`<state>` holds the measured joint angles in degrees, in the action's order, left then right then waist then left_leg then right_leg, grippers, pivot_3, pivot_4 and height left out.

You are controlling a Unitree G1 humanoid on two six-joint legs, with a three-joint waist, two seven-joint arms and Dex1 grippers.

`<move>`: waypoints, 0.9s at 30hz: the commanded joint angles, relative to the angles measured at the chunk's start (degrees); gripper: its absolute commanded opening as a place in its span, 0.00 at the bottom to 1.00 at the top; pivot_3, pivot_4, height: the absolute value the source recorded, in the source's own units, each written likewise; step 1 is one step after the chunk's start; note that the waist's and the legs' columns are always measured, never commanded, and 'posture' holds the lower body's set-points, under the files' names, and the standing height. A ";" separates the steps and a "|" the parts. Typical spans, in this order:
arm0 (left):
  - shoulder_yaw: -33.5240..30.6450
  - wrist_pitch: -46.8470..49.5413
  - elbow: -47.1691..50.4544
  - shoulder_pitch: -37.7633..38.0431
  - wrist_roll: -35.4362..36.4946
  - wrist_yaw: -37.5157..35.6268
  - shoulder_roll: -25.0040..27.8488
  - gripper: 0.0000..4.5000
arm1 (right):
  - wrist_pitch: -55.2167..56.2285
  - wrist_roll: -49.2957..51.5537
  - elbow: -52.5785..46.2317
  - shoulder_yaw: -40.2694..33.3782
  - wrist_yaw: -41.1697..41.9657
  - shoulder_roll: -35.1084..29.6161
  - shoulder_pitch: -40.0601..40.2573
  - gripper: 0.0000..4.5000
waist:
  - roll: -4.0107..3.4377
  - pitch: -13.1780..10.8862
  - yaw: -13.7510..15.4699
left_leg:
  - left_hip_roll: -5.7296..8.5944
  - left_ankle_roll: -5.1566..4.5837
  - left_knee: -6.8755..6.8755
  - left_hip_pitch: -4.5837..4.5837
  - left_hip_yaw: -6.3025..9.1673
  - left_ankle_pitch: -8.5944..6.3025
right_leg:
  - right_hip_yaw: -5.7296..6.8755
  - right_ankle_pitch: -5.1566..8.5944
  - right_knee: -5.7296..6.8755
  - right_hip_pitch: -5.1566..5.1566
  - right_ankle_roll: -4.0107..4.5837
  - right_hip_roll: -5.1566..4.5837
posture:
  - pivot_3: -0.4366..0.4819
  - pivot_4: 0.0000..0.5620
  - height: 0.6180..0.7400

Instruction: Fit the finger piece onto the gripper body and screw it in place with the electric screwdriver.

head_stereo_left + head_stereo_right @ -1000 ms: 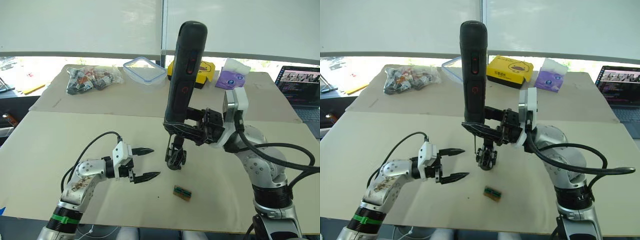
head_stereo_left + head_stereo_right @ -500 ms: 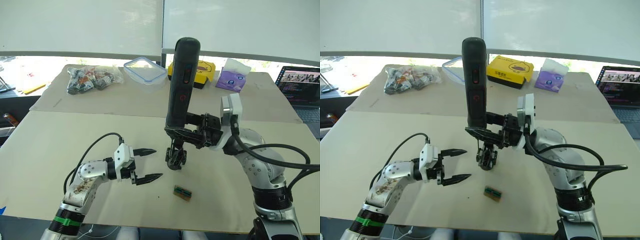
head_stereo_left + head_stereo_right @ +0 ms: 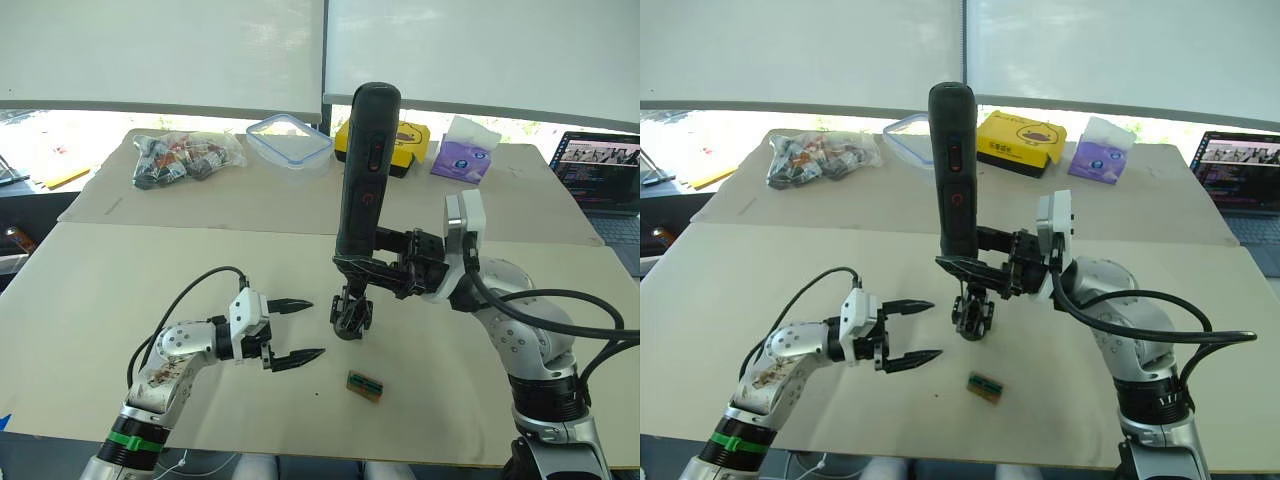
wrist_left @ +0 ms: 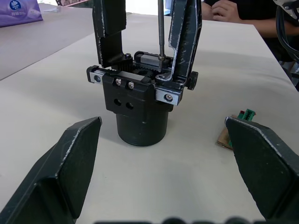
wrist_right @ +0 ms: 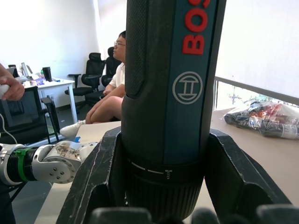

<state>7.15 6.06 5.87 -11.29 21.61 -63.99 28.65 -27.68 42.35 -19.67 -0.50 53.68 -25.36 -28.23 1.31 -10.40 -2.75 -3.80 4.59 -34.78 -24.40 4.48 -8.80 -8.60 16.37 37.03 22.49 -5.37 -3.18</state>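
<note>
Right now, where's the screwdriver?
Upright in the right gripper at table centre, the screwdriver has its bit down on the gripper body.

— What sort of room is this?
— An office-lab: a seated person (image 5: 112, 93), swivel chairs (image 5: 91, 77), a laptop (image 3: 605, 172) on the covered table (image 3: 80, 290), big shaded windows (image 3: 160, 50).

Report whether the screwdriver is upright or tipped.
Upright. The right gripper holds the screwdriver near-vertical, its thin bit pointing down into the top of the gripper body on the table.
</note>
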 commanded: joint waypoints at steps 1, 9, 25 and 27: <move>0.02 -0.64 1.03 -0.03 0.09 -0.03 0.14 1.00 | 1.26 1.26 -1.61 -1.58 -0.13 0.20 -0.86 0.43 | 0.00 0.00 0.00 | 0.00 0.00 0.00 0.00 0.00 0.00 | 0.00 0.00 0.00 0.00 0.00 0.00 | 0.48 0.27 1.00; 0.32 -0.34 1.66 0.54 0.07 0.34 0.27 1.00 | 0.87 1.75 -1.54 -1.53 -0.50 0.58 -1.13 0.43 | 0.00 0.00 0.00 | 0.00 0.00 0.00 0.00 0.00 0.00 | 0.00 0.00 0.00 0.00 0.00 0.00 | 0.48 0.27 1.00; 0.71 0.61 3.08 0.81 0.15 1.24 0.55 1.00 | -0.39 3.44 -1.85 -1.48 -0.57 0.33 -1.17 0.43 | 0.00 -0.01 0.00 | 0.00 0.00 0.00 0.00 0.00 0.00 | 0.00 0.00 -0.01 0.01 0.00 0.00 | 0.48 0.27 1.00; 0.72 0.67 3.04 0.78 0.16 1.29 0.56 1.00 | -0.30 3.32 -1.78 -1.36 -0.57 0.41 -1.14 0.43 | 0.00 -0.01 0.00 | 0.00 0.00 0.00 -0.01 0.00 0.00 | 0.00 0.00 -0.01 0.01 0.00 0.00 | 0.48 0.27 1.00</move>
<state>7.99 6.50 6.78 -10.53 21.60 -62.95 28.82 -28.73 44.03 -19.66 -0.50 53.02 -25.24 -28.25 1.32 -10.40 -2.75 -3.81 4.59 -34.78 -24.41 4.48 -8.80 -8.60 16.37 37.02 22.50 -5.37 -3.18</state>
